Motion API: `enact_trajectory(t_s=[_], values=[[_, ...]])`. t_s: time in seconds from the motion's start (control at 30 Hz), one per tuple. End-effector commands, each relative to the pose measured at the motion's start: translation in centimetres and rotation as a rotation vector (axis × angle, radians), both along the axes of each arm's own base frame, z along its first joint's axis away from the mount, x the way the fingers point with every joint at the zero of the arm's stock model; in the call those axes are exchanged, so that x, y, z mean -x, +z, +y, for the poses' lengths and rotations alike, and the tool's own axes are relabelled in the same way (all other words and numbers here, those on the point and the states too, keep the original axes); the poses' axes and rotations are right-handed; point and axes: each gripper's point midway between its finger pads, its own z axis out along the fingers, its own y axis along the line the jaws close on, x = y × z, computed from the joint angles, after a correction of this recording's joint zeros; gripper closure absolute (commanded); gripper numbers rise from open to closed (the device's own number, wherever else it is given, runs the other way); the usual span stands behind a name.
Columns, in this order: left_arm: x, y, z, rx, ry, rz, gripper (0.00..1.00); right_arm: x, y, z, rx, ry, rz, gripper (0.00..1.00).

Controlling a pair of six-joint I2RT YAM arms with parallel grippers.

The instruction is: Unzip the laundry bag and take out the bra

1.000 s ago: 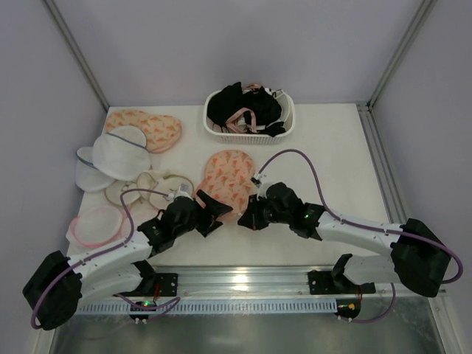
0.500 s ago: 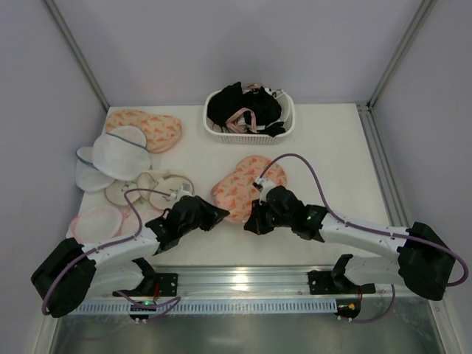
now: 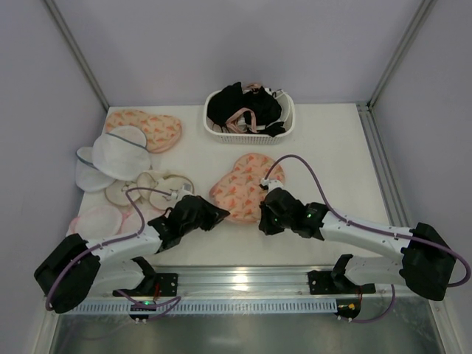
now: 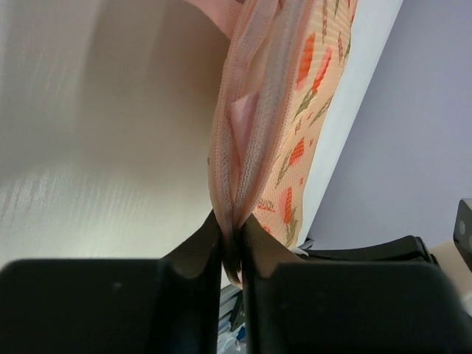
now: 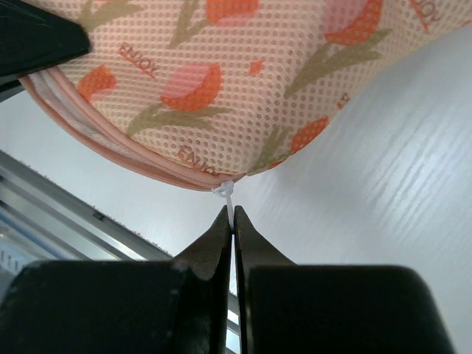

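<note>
The peach laundry bag point(image 3: 243, 184) with orange-pink print lies mid-table, between my arms. My left gripper point(image 3: 218, 214) is shut on the near end of its pink zip rim; the left wrist view shows the rim point(image 4: 247, 125) pinched between the jaws point(image 4: 231, 225), with the rim's two edges slightly parted above them. My right gripper point(image 3: 264, 215) is shut on the white zip pull point(image 5: 226, 190) at the bag's lower edge point(image 5: 221, 81); its tips point(image 5: 233, 218) are just below the rim. The bra is hidden; only a pale pink patch point(image 4: 242, 116) shows in the gap.
A second peach bag point(image 3: 144, 127) lies at the back left. White mesh bags point(image 3: 114, 156) and cream round bags point(image 3: 151, 188) sit along the left side. A white basket point(image 3: 247, 135) with black garments stands at the back centre. The table's front rail runs just below both grippers.
The bag has shifted right and turned, its far end now pointing back right. My right gripper has moved right with the zip pull. The left gripper has closed on the rim.
</note>
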Motion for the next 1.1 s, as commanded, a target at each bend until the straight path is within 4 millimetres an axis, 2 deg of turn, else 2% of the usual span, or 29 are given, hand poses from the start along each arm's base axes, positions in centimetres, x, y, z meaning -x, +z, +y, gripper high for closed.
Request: enact_trajectory(t_s=[0.0,0.03,0.07,0.13,0.17,0.23,0.33,0.4,0.43,0.47,0.5,0.6,0.63,0.7,0.83,0.87,0.93,0.97,1.0,1.03,1.07], values=[[-1.5,2.9,-1.2,0.044,-0.012,-0.086,0.79,-1.1,0.4,-2.1,0.089,-0.065,-0.050,0.96],[-1.5,3.1,-1.4,0.045,-0.016,-0.094,0.68,-1.2,0.5,-2.2,0.095,-0.075,-0.055,0.97],[-1.5,3.3,-1.4,0.045,-0.020,-0.099,0.47,-1.2,0.6,-2.6,0.112,-0.082,-0.058,0.96],[-1.5,3.5,-1.4,0.037,-0.030,-0.110,0.27,-1.6,0.7,-3.3,0.139,-0.109,-0.076,0.96],[-1.5,3.6,-1.4,0.035,-0.030,-0.112,0.14,-1.6,0.8,-3.7,0.154,-0.116,-0.078,0.96],[-1.5,3.7,-1.3,0.025,-0.036,-0.116,0.04,-2.1,1.1,-4.6,0.184,-0.164,-0.099,0.96],[-1.2,3.9,-1.0,0.013,-0.040,-0.118,0.00,-2.2,1.3,-6.2,0.235,-0.220,-0.107,0.96],[-1.0,3.8,-0.6,0.000,-0.040,-0.117,0.01,-2.4,1.8,-8.1,0.294,-0.300,-0.125,0.95],[-0.8,3.8,-0.5,-0.005,-0.042,-0.117,0.01,-2.4,1.9,-8.8,0.319,-0.325,-0.130,0.88],[-0.7,3.8,-0.3,-0.016,-0.048,-0.122,0.01,-2.6,2.5,-10.2,0.370,-0.362,-0.150,0.74],[-0.3,3.3,0.1,-0.041,-0.053,-0.107,0.01,-2.6,2.7,-10.8,0.387,-0.393,-0.153,0.49],[0.2,3.4,1.2,-0.098,-0.067,-0.129,0.01,-2.4,3.9,-12.2,0.438,-0.420,-0.166,0.27],[0.4,3.8,1.7,-0.106,-0.067,-0.142,0.00,-2.4,4.4,-12.1,0.424,-0.414,-0.172,0.27],[0.8,4.0,2.3,-0.132,-0.080,-0.165,0.01,-2.2,5.0,-11.5,0.388,-0.368,-0.168,0.26],[1.5,4.4,4.2,-0.176,-0.058,-0.194,0.01,-2.1,6.5,-7.0,0.195,-0.199,-0.186,0.26],[1.6,5.2,4.8,-0.167,-0.038,-0.224,0.01,-2.6,7.0,-5.5,0.147,-0.171,-0.199,0.27],[1.8,5.7,5.6,-0.175,-0.026,-0.251,0.01,-3.0,8.1,-3.6,0.118,-0.111,-0.210,0.28],[2.1,6.2,6.4,-0.171,-0.010,-0.271,0.01,-3.4,7.5,-2.3,0.131,-0.083,-0.202,0.28],[2.3,6.3,6.7,-0.172,-0.009,-0.282,0.01,-3.8,8.3,-1.1,0.112,-0.059,-0.208,0.28],[2.5,6.9,7.2,-0.156,0.003,-0.308,0.01,-4.2,7.3,0.1,0.149,-0.027,-0.194,0.29],[2.7,7.0,7.4,-0.152,0.003,-0.316,0.00,-4.5,7.3,0.9,0.152,-0.014,-0.194,0.29]])
